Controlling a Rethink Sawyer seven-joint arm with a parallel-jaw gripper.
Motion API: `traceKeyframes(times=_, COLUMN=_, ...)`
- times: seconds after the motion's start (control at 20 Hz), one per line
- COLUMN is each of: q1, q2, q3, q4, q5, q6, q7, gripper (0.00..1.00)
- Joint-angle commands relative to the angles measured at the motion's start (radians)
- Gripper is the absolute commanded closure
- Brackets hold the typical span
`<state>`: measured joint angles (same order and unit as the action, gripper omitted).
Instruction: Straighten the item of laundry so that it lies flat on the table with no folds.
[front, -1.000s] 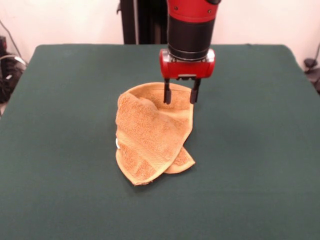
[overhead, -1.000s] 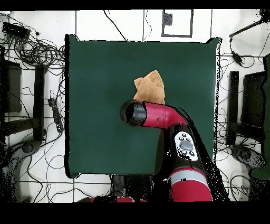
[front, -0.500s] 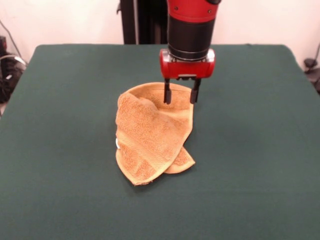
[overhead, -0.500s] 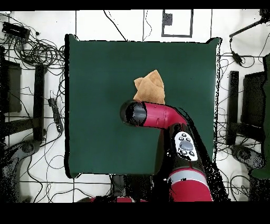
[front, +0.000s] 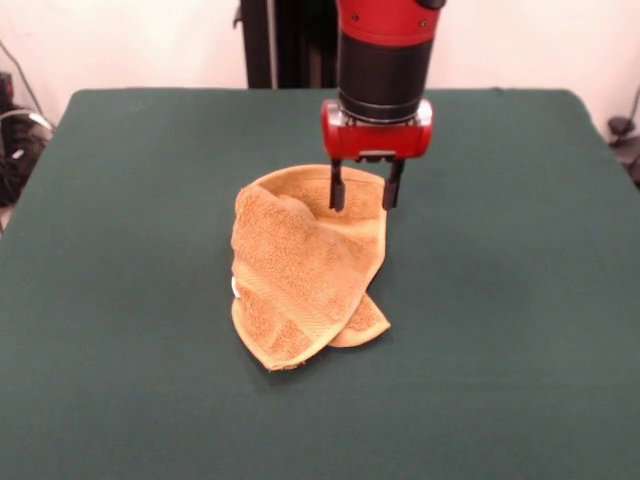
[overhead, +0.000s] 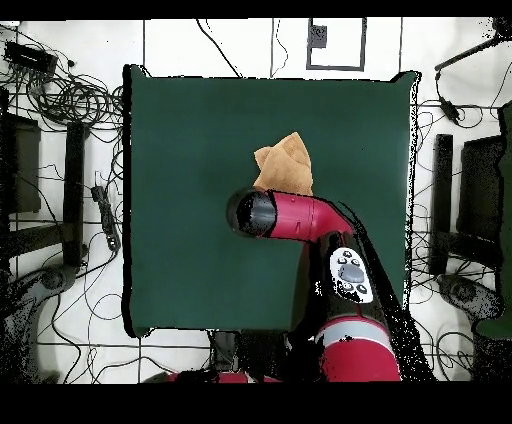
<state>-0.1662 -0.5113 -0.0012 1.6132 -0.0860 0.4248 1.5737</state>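
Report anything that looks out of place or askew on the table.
Only the towel looks askew: it lies crumpled near the middle of the green table, doubled over itself, with one corner poking out beneath the top layer at its near end. The hand hangs open over its far edge. Nothing spilled or damaged.

We see the claw (front: 365, 197) sit a touch lower and further right in the front frame than a second ago, its open fingers over the towel's (front: 300, 275) upper edge.
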Motion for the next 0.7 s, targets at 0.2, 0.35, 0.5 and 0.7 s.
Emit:
traceKeyframes(times=0.2, q1=0.053, q2=0.049, q3=0.063, q4=-0.041, q5=-0.055, q6=-0.011, q7=0.072, gripper=0.0)
traceKeyframes(times=0.35, q1=0.053, q2=0.032, q3=0.073, q4=0.001, q5=-0.053, q6=-0.035, q7=0.087, gripper=0.0)
traceKeyframes(times=0.5, q1=0.053, q2=0.026, q3=0.077, q4=0.022, q5=-0.061, q6=-0.073, q7=0.091, gripper=0.0)
traceKeyframes(times=0.7, q1=0.049, q2=0.019, q3=0.091, q4=0.066, q5=-0.054, q6=-0.123, q7=0.121, gripper=0.0)
